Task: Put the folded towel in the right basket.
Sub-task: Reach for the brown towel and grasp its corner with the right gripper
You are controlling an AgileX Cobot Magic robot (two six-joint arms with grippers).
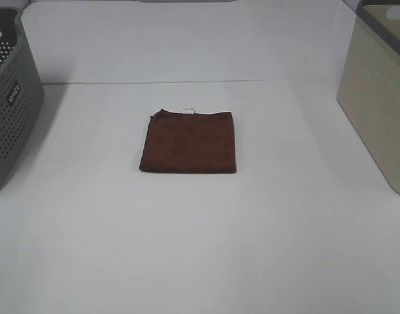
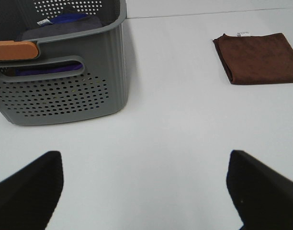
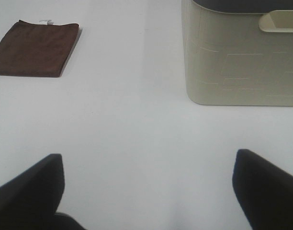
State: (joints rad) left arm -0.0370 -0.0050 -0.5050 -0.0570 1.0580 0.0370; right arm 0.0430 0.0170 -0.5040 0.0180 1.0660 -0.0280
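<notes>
A folded brown towel (image 1: 189,141) lies flat on the white table near the middle, with a small white tag at its far edge. It also shows in the left wrist view (image 2: 259,58) and the right wrist view (image 3: 36,48). The right basket (image 1: 378,91) is beige and stands at the table's right edge; it also shows in the right wrist view (image 3: 242,52). Neither gripper appears in the exterior high view. My left gripper (image 2: 146,191) is open and empty above bare table. My right gripper (image 3: 149,191) is open and empty, well back from the towel.
A grey perforated basket (image 1: 10,98) stands at the left edge; the left wrist view (image 2: 60,72) shows folded purple cloth inside it and an orange handle. The white table (image 1: 200,248) stretches between the baskets.
</notes>
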